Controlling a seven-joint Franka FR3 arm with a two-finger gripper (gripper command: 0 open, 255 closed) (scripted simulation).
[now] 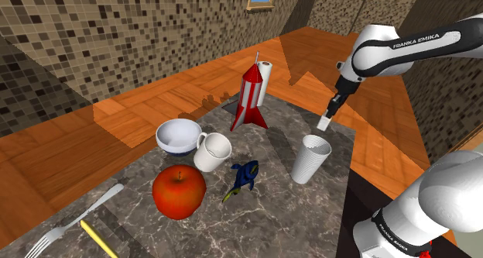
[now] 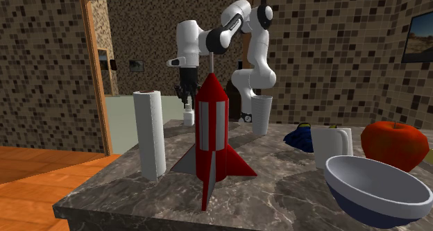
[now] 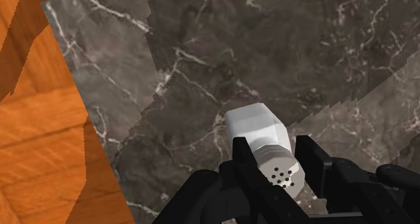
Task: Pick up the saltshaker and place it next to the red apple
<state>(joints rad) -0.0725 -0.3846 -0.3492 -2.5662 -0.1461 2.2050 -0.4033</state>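
The end effector (image 3: 272, 145) pinches the saltshaker (image 3: 254, 125) between its two fingers. They clasp it at the ribbed neck just under the perforated cap, and the white faceted body points down toward the table (image 1: 271, 218). In the shoulder view the shaker hangs close to the table's edge nearest the stand, just beyond a white ribbed cup (image 1: 311, 157), and it looks clear of the surface. The red apple (image 1: 179, 191) sits well apart toward the opposite edge, with a mug (image 1: 212, 151) and a blue toy (image 1: 242, 177) roughly on the way.

The shaker looks small, light and rigid, probably with a smooth hard shell (so it could pivot or slip in a two-finger pinch if swung quickly). The hold is high, near the cap. The flat facets lower on the body would likely give a steadier hold. Its narrow base suggests it will tip easily, so it should be set down upright and gently.
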